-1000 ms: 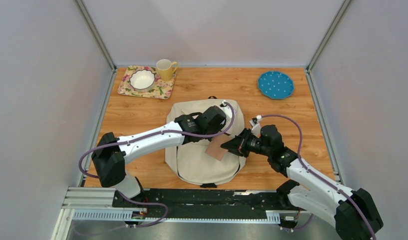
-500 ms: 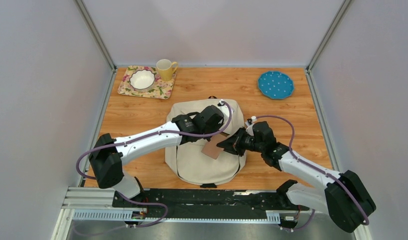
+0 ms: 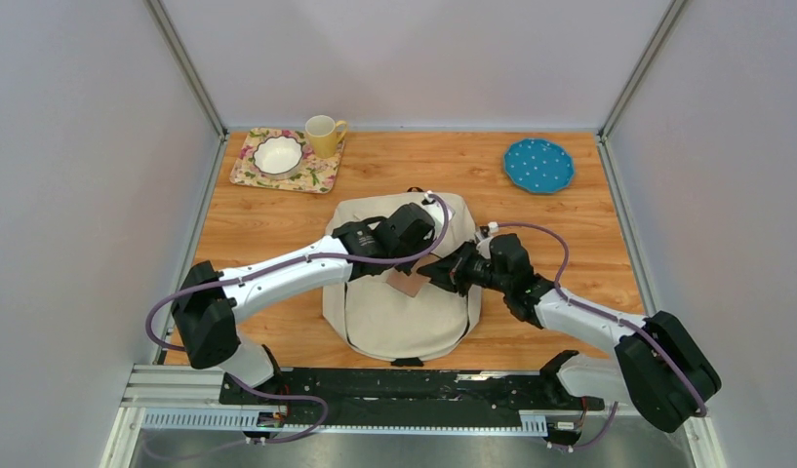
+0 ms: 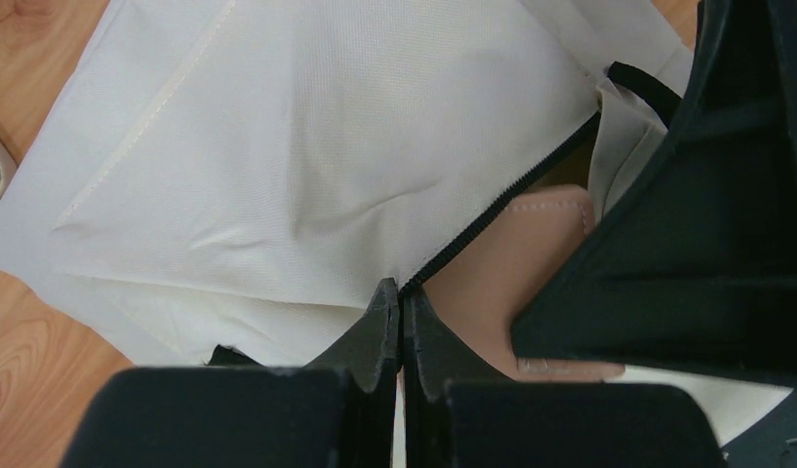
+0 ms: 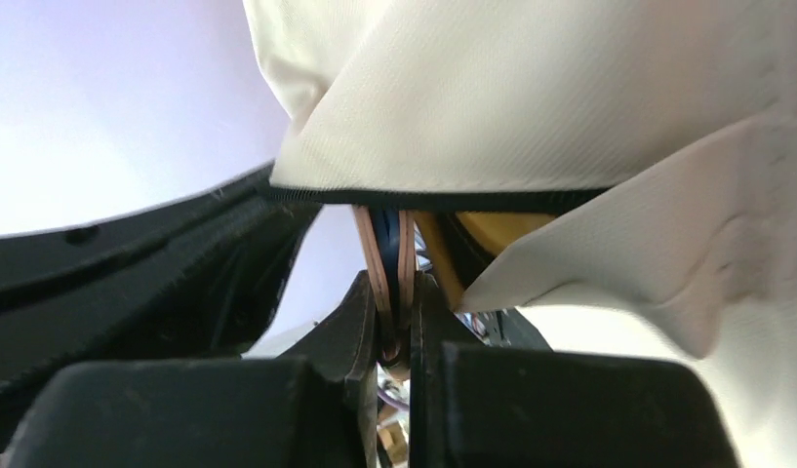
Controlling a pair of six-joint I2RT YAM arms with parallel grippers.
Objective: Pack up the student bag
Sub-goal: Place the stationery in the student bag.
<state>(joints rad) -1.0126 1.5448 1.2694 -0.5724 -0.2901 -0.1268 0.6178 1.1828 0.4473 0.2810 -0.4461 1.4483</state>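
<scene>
Cream student bag flat on table, zipper apparently open.

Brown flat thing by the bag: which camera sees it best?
Left wrist: the brown flat thing shows its face and stitching beside the bag. The top view shows just a small tan patch. The right wrist shows only thin edges in the right gripper.

One student bag, one pouch, one mug, one bowl, one tray and one plate.

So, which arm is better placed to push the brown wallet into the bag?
Right. The right gripper is shut on the wallet at the zip; the left gripper pinches the bag there.
</scene>
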